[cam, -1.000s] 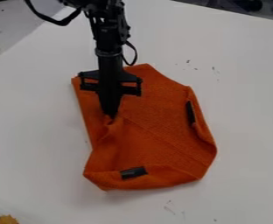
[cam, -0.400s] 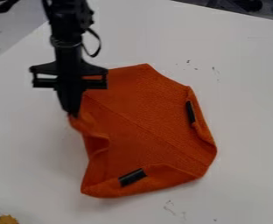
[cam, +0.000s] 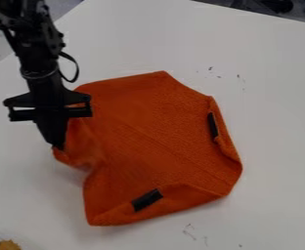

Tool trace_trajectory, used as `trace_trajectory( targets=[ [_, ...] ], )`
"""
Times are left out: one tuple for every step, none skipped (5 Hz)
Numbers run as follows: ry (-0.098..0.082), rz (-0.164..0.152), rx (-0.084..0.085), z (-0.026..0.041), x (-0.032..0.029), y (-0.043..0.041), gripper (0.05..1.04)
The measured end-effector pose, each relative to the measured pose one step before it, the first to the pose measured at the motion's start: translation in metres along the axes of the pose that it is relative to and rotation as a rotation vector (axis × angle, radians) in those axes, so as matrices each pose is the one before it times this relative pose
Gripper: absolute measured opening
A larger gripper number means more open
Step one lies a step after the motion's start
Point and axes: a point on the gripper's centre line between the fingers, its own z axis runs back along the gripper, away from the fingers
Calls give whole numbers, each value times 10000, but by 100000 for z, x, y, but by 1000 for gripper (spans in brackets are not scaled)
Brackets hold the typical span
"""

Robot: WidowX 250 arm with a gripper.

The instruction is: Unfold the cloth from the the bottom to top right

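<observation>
An orange, lightly textured cloth (cam: pixel 155 132) lies mid-table as a lopsided polygon, its edges folded inward from about two to six o'clock, with flat dark rectangular patches at two (cam: pixel 212 125) and six (cam: pixel 147 199). At its nine o'clock, the black two-finger gripper (cam: pixel 57 147) has its fingers clenched on a puckered corner. The smooth white table (cam: pixel 276 136) bears small dark marks; beyond, toward one o'clock, is indistinct dark clutter (cam: pixel 276 5). A yellow-brown lump (cam: pixel 8 245) toward seven is cut off.
</observation>
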Motion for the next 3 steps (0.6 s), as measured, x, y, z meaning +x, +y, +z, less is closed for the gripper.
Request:
trace_trajectory(
  targets=[
    [-135,200,179,-216,315,2601,67],
    [-65,190,80,-336,-113,1599,67],
    [-30,131,-150,-772,-48,796,94]
  ],
)
